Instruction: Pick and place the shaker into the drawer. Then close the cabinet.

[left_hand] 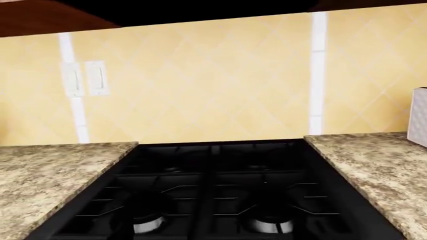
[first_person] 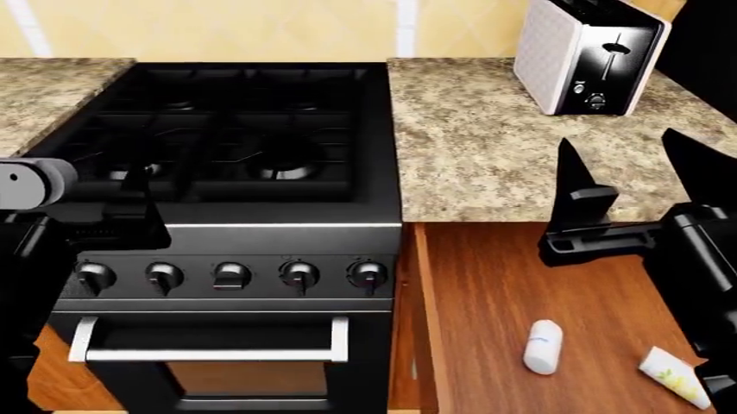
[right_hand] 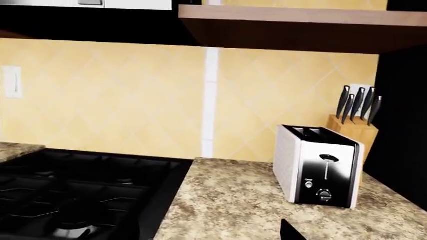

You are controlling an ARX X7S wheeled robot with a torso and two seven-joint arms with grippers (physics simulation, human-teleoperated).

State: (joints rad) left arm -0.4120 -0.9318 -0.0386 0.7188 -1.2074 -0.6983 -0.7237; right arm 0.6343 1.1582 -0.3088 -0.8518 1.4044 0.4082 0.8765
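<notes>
Shaker (first_person: 543, 347) flat in open drawer (first_person: 495, 293), below empty, wide-open right hand (first_person: 627, 177).

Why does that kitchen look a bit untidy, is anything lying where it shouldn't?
Nothing is spilled or broken. The drawer stands pulled open beside the stove, and the white shaker lies on its side on the drawer floor, next to a small tube. The toaster stands upright on the counter.

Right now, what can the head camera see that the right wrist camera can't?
Only the head view shows the open drawer with the shaker lying inside beside a small tube, the oven knobs, and the right gripper. Only the right wrist view shows the knife block. Both show the toaster, stove and granite counter.
</notes>
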